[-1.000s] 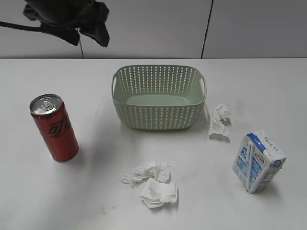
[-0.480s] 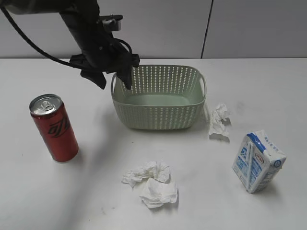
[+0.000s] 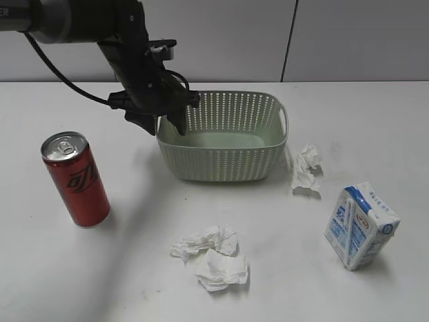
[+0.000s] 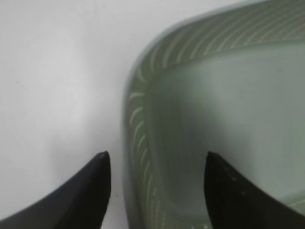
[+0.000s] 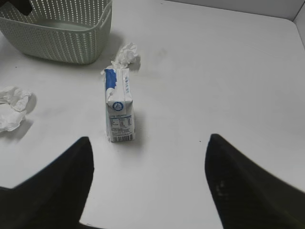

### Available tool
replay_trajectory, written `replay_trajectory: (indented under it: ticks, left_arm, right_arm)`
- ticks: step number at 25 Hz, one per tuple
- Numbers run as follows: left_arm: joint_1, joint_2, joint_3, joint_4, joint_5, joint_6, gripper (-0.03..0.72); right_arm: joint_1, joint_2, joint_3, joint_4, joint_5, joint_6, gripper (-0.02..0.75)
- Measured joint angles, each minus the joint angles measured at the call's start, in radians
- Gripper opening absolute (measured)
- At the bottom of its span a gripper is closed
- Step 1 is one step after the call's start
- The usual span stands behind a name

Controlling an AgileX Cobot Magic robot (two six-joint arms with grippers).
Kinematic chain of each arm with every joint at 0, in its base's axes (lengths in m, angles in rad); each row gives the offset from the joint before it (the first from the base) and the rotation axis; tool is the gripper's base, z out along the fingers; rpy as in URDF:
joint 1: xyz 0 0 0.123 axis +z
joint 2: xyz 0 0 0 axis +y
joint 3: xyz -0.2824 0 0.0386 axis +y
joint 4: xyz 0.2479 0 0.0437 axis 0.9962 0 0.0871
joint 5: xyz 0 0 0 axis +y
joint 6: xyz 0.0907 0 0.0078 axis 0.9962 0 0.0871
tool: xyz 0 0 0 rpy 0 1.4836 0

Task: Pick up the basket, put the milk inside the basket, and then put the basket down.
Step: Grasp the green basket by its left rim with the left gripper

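Nearest, crumpled tissues (image 3: 211, 257) lie on the smooth white table (image 3: 375, 127). The boxy white-and-blue milk (image 3: 360, 225) stands near right, in front of the right gripper (image 5: 148, 179), its jaws apart. Farther back, the left gripper (image 3: 162, 122) angles down, jaws apart, straddling the slotted sage-green basket (image 3: 222, 136) at its left rim.

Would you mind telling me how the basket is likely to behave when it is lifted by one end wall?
The basket looks like thin slotted plastic and is empty, so it is probably light. The left pincer straddles only its left end wall, so the far end may sag or tilt. Its walls hold their shape, so it seems fairly stiff, though the rim might flex slightly.
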Motion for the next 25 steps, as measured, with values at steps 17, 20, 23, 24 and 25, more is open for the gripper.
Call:
replay_trajectory:
  ticks: [17,20,23,24,25]
  left_arm:
    - [0.0,0.023,-0.001,-0.06,0.015,-0.07,0.011]
    - [0.0,0.001,-0.001,-0.077,0.026,-0.115,0.009]
    - [0.0,-0.05,-0.001,-0.072,0.042,-0.155,0.008]
    - [-0.003,-0.074,-0.001,-0.06,0.057,-0.18,0.008]
    - [-0.006,-0.096,-0.001,-0.031,0.076,-0.214,0.008]
  right_arm:
    - [0.0,0.0,0.0,0.0,0.001,0.002,0.554]
    - [0.0,0.0,0.0,0.0,0.001,0.002,0.554]
    - [0.0,0.0,0.0,0.0,0.001,0.002,0.554]
    - [0.0,0.0,0.0,0.0,0.001,0.003,0.554]
    - [0.0,0.0,0.0,0.0,0.001,0.003,0.554]
